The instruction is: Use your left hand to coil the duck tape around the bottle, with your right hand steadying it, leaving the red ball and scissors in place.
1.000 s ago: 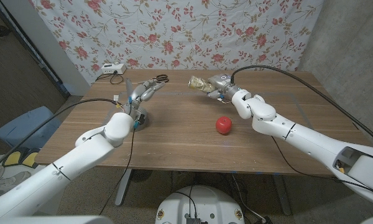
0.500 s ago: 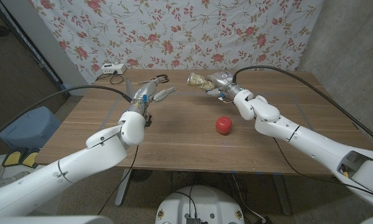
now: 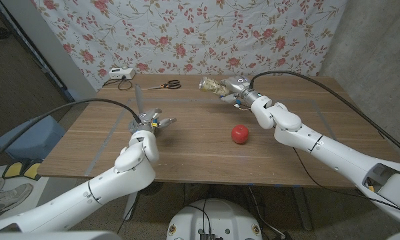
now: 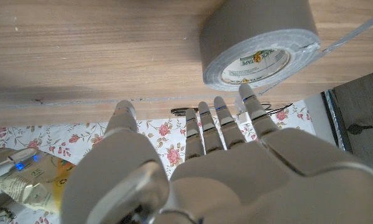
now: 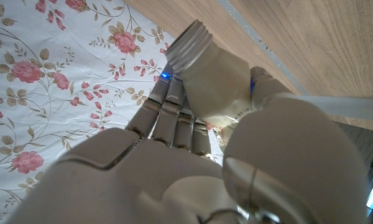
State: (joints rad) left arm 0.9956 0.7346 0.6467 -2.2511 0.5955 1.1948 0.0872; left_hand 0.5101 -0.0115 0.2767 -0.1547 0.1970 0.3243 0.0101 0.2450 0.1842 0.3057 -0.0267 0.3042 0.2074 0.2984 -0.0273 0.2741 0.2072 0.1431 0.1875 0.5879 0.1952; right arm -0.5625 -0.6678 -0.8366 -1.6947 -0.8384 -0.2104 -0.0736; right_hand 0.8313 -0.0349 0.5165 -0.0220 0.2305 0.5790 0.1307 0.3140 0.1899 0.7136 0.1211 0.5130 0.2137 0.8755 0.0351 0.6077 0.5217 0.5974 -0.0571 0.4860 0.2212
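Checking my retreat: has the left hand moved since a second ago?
Yes. The left hand has pulled back toward the robot, away from the scissors at the table's far edge.

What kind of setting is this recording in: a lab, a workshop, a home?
Probably a makeshift lab or test room, not a home: a plain wooden table stands before a floral cloth backdrop hung over the wall, with a bare grey wall beside it and a small white device with cables.

Scissors point(image 3: 167, 85) far back — ball point(image 3: 239, 134) right of left hand point(image 3: 149, 123).
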